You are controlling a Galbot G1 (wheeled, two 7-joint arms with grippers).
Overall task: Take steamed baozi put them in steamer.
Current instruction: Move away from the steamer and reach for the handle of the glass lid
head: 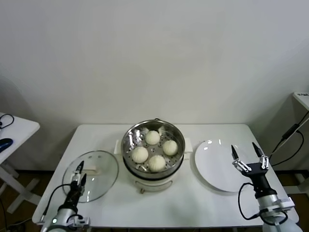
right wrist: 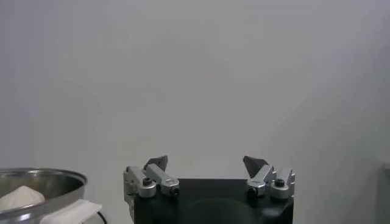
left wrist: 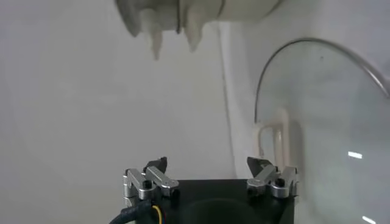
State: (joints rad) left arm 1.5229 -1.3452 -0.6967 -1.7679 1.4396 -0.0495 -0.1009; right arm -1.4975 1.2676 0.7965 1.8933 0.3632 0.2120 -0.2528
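Four buns (head: 154,150) sit in the steamer (head: 131,133) — both grippers, left (head: 78,175) and right (head: 248,154), hang with fingers spread, holding nothing.

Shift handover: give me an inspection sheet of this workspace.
Surface: white table, no spills seen.
Job's things: four baozi sit on the perforated tray inside the steamer.
Clutter: empty white plate on the steamer's right; glass lid lying flat on its left.
Grippers: left pincer open over the lid; right pincer open over the plate's edge; both empty.
Cables: black cable at right.
Surroundings: plain wall; side table at left.
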